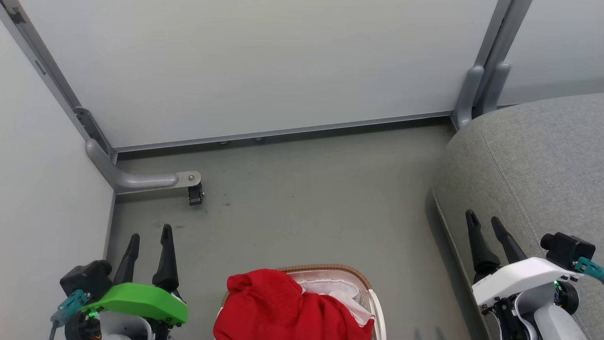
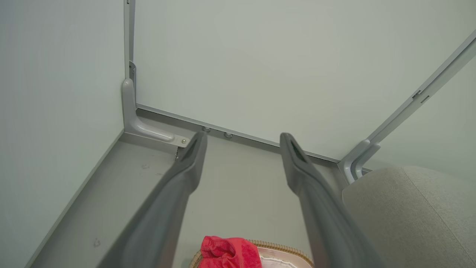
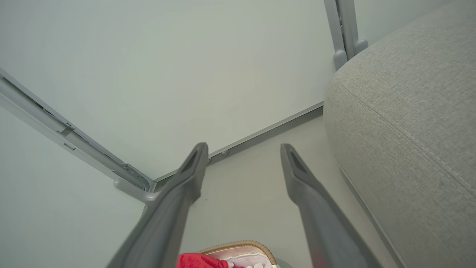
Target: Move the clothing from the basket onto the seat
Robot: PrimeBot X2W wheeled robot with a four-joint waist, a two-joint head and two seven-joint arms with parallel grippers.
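Red clothing (image 1: 278, 307) is heaped in the white basket (image 1: 377, 302) with a brown woven rim at the bottom middle of the head view, spilling over its left side. The red clothing (image 2: 228, 252) and basket rim (image 2: 286, 248) peek in at the bottom of the left wrist view, and the clothing (image 3: 199, 261) and basket (image 3: 245, 247) also in the right wrist view. The grey sofa seat (image 1: 538, 165) fills the right side. My left gripper (image 1: 150, 238) stands open and empty left of the basket. My right gripper (image 1: 485, 222) is open and empty over the sofa's front edge.
Pale partition walls (image 1: 255, 61) close off the back and left. A grey metal foot with a caster (image 1: 191, 186) juts onto the floor at the left corner. Two grey posts (image 1: 481, 94) stand beside the sofa. Bare grey floor (image 1: 311, 198) lies beyond the basket.
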